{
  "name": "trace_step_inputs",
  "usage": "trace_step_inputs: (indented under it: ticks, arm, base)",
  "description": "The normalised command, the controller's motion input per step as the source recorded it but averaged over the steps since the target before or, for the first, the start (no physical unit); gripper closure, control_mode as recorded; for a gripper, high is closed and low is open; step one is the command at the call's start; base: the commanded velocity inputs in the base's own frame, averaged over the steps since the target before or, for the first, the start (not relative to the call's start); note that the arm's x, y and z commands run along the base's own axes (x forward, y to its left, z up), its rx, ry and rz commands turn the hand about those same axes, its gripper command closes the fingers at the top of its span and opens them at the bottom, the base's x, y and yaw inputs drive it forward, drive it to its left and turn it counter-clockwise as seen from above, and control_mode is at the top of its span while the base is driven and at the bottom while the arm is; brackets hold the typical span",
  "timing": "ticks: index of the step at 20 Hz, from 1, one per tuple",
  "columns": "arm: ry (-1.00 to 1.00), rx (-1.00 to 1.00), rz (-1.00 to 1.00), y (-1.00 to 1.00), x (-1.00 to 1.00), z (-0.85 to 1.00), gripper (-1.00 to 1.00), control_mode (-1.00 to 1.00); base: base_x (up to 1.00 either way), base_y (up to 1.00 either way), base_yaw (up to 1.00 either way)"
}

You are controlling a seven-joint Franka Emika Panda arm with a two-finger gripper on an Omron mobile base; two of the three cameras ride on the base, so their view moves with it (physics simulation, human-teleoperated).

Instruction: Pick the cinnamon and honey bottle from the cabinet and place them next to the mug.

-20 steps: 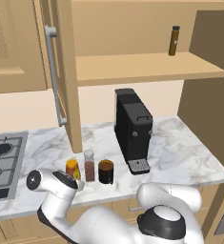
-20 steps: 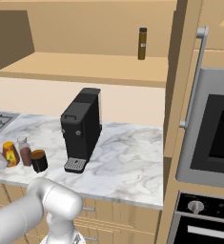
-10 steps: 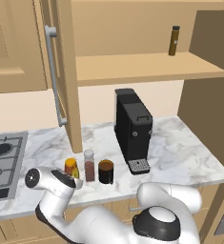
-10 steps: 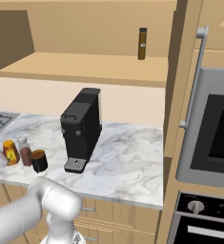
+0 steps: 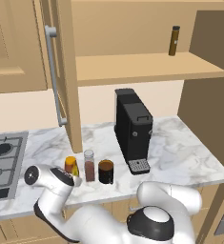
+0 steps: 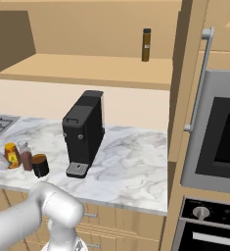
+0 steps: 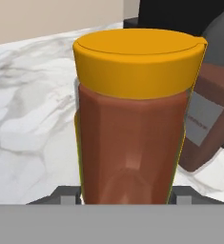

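The honey bottle (image 5: 71,167) (image 6: 11,154) (image 7: 132,133), orange-brown with a yellow-orange cap, stands upright at the left end of a short row on the marble counter. My gripper (image 5: 73,178) (image 6: 0,160) (image 7: 125,199) is shut on its lower body, a finger on each side. Close on its right is the cinnamon (image 5: 89,166) (image 6: 25,155) (image 7: 204,119), then the dark mug (image 5: 106,171) (image 6: 39,165). Whether the bottle's base touches the counter is hidden. Above, the cabinet (image 5: 147,66) (image 6: 87,68) stands with its door (image 5: 66,71) open.
A black coffee machine (image 5: 132,128) (image 6: 83,132) stands just right of the mug. A thin dark bottle (image 5: 174,40) (image 6: 146,45) is on the cabinet shelf. A stove (image 5: 1,164) lies to the left, and an oven (image 6: 219,142) on the right.
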Motion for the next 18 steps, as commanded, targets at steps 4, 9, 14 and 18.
trace_step_inputs:
  ticks: [4,9,14,18]
  arm:
    - [0.00,0.00,0.00,0.00,0.06,-0.11,1.00,-1.00]
    - [0.00,0.00,0.00,0.00,0.07,-0.25,1.00,-1.00]
    - [0.00,0.00,0.00,0.00,0.04,-0.29,1.00,-1.00]
    - [0.00,0.00,0.00,0.00,0.00,0.00,1.00,-1.00]
  base:
    - [0.00,0.00,0.00]
    - [0.00,0.00,0.00]
    - [0.00,0.00,0.00]
    - [0.00,0.00,0.00]
